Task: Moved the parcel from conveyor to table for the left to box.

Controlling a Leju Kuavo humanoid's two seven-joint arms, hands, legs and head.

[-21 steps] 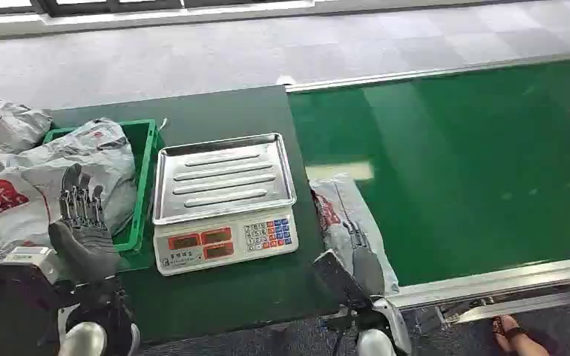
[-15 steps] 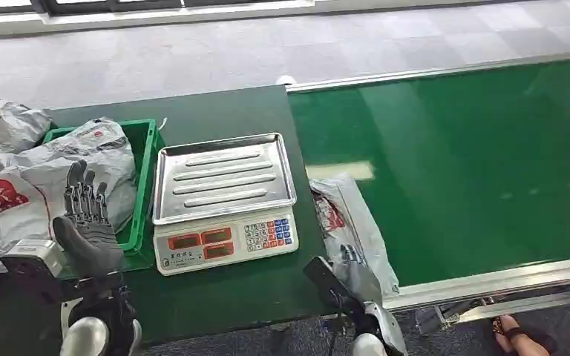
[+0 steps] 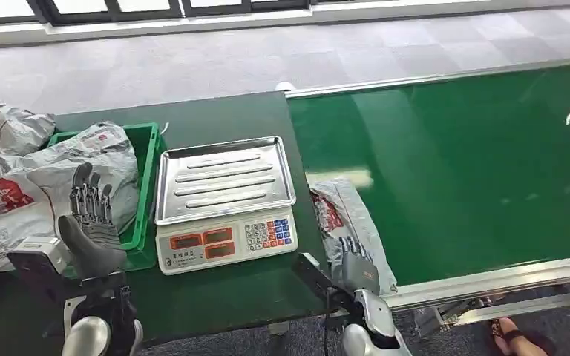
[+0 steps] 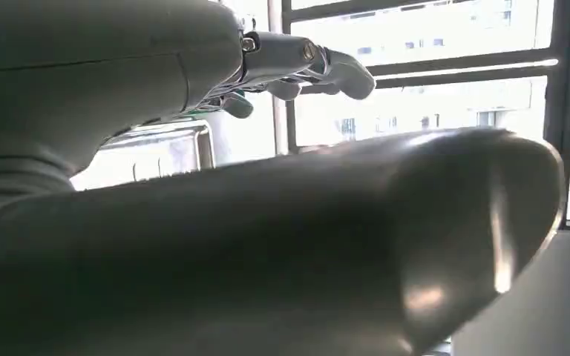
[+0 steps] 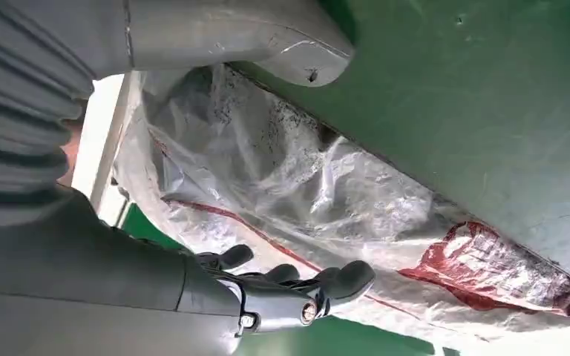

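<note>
A grey plastic parcel point(image 3: 344, 220) with red print lies on the green conveyor point(image 3: 475, 163), along its edge next to the dark table point(image 3: 223, 297). My right hand point(image 3: 356, 268) is at the parcel's near end, fingers apart and lying over it. In the right wrist view the crumpled parcel point(image 5: 304, 193) lies between the thumb point(image 5: 267, 44) and the dark fingers point(image 5: 304, 289), which are not closed on it. My left hand point(image 3: 91, 215) is raised over the table beside the green bin point(image 3: 147, 185), fingers straight and apart, holding nothing. The left hand's fingers point(image 4: 304, 67) point outward.
A weighing scale point(image 3: 225, 200) with a steel tray stands on the table between my hands. Several grey parcels point(image 3: 22, 178) are piled in and beside the green bin at the left. The conveyor's metal rail point(image 3: 490, 282) runs along the front. A person's foot point(image 3: 508, 334) shows at the bottom right.
The right hand has drawn back toward me along the parcel's near end and turned more upright. The left hand shifted slightly right. The parcel has stayed in place.
</note>
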